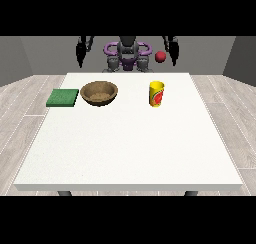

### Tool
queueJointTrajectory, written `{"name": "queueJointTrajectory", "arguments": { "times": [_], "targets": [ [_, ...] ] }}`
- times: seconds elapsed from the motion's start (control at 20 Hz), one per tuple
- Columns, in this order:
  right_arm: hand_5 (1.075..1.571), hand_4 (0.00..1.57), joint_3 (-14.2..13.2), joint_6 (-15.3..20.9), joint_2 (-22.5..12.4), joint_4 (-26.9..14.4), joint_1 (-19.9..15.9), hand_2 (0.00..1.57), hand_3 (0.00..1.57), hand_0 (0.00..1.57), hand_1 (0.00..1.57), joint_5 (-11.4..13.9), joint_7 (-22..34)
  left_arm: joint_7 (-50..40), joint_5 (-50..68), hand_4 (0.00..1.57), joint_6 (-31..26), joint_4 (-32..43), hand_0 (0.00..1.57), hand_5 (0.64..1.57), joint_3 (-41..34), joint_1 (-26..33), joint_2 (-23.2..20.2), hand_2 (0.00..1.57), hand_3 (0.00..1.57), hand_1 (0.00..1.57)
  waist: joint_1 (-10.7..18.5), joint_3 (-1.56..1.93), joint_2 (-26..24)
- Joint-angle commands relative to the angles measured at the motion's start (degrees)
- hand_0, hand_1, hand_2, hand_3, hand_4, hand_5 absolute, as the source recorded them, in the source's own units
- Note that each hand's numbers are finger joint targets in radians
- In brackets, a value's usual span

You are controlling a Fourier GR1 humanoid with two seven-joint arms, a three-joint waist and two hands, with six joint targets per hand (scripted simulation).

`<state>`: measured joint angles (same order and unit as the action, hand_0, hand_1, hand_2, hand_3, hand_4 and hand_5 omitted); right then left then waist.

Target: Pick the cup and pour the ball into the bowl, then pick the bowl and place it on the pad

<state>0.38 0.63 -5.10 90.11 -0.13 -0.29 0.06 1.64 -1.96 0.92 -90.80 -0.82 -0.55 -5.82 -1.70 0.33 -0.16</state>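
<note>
A yellow cup (156, 93) with a red mark stands upright on the white table (130, 143), right of middle near the far edge. A red ball (160, 56) shows in the air straight above the cup, dropping into it. A brown bowl (99, 93) sits left of the cup. A green pad (63, 97) lies flat at the bowl's left. The hand at the view's left (80, 55) hangs beside the robot, away from everything. The hand at the view's right (174, 52) hangs just right of the ball, fingers pointing down.
The robot's torso (128, 55) stands behind the table's far edge. Wooden floor surrounds the table. A wide bare stretch of table lies in front of the objects.
</note>
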Motion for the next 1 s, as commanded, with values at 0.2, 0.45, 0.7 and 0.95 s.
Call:
{"name": "queueJointTrajectory", "arguments": {
  "times": [0.2, 0.45, 0.7, 0.95],
  "targets": [
    [1.571, 1.06, -0.7, -0.6, -2.9, 5.5, -0.8, 0.0, 0.31, 0.0, 0.0, -0.3, 5.2, -5.3, 0.6, 0.0, -0.9, -5.7, 0.0, 1.535, -0.3, -1.0, -2.2, 0.0, 0.0, 0.0, -0.4, -0.26, -14.7],
    [1.57, 0.85, 9.5, 7.6, 4.9, 12.5, -8.6, 0.0, 0.0, 0.0, 0.0, -2.7, 16.9, -17.1, 13.2, 0.0, -0.1, -10.3, 0.0, 1.537, -0.6, -5.9, 5.6, 0.0, 0.0, 0.0, 1.9, -0.56, -26.5],
    [1.568, 0.62, 24.2, 25.3, 5.0, 10.2, -6.7, 0.0, 0.0, 0.0, 0.0, -0.3, 22.5, -25.0, 18.4, 0.0, 0.2, -14.8, 0.0, 1.539, 0.1, -2.8, 5.7, 0.0, 0.0, 0.0, 6.5, -0.37, -26.1],
    [1.569, 0.36, 28.1, 28.6, 5.1, 13.9, -20.7, 0.0, 0.0, 0.0, 0.0, 4.1, 29.1, -21.2, 16.9, 0.0, -1.0, -14.5, 0.0, 1.52, -2.5, -10.0, 2.2, 0.0, 0.0, 0.0, 1.0, -0.39, -15.5]
  ]
}}
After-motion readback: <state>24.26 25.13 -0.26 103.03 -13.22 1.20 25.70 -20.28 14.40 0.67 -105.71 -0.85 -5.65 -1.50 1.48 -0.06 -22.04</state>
